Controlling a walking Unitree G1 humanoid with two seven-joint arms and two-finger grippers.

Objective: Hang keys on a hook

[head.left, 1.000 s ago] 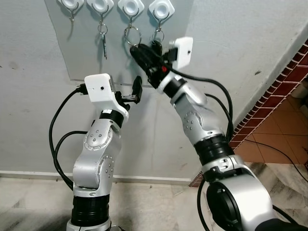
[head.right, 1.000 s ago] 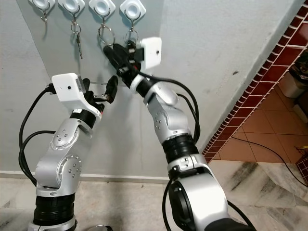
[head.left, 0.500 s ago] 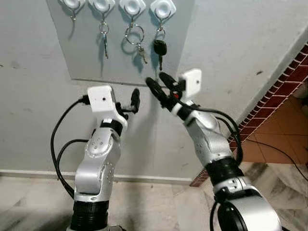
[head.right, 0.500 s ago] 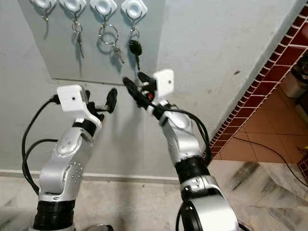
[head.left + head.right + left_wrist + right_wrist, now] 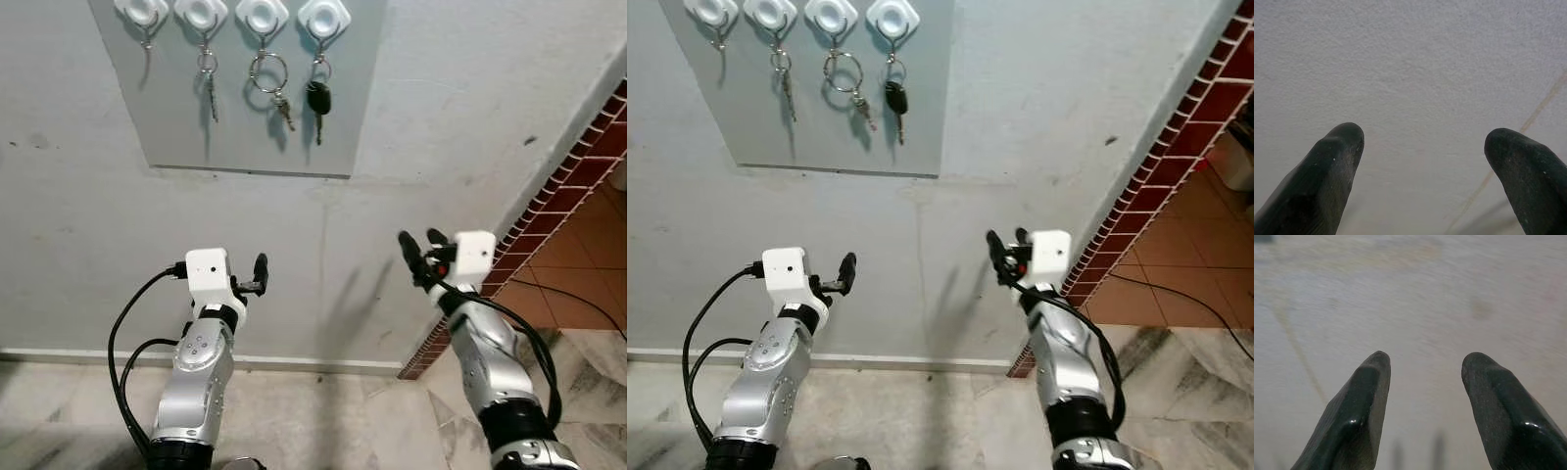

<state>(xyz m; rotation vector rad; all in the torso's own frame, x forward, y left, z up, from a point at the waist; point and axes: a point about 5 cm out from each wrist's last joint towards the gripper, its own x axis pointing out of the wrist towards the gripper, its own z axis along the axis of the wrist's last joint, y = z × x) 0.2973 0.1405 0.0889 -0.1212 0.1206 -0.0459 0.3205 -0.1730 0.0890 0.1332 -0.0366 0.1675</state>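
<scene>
A grey board (image 5: 245,137) on the wall carries a row of white hooks. A key ring with a small key (image 5: 269,76) hangs on the third hook (image 5: 263,16), and a black-headed key (image 5: 317,98) hangs on the fourth hook (image 5: 324,16). A thin key (image 5: 208,80) hangs on the second hook; the first hook (image 5: 143,12) is bare. My right gripper (image 5: 419,247) is open and empty, well below the board near the wall. My left gripper (image 5: 259,270) is also low, open and empty; its fingertips (image 5: 1342,142) face bare wall.
A red-tiled wall edge (image 5: 578,166) slants down at the right, with orange floor tiles (image 5: 588,294) beyond. A skirting line (image 5: 294,362) meets the marble floor (image 5: 313,421) below. A black cable (image 5: 568,313) lies on the tiles.
My right gripper let go of the key ring at the third hook and came down, open, away from the board. The left arm lowered too. The key ring and black key now hang free.
</scene>
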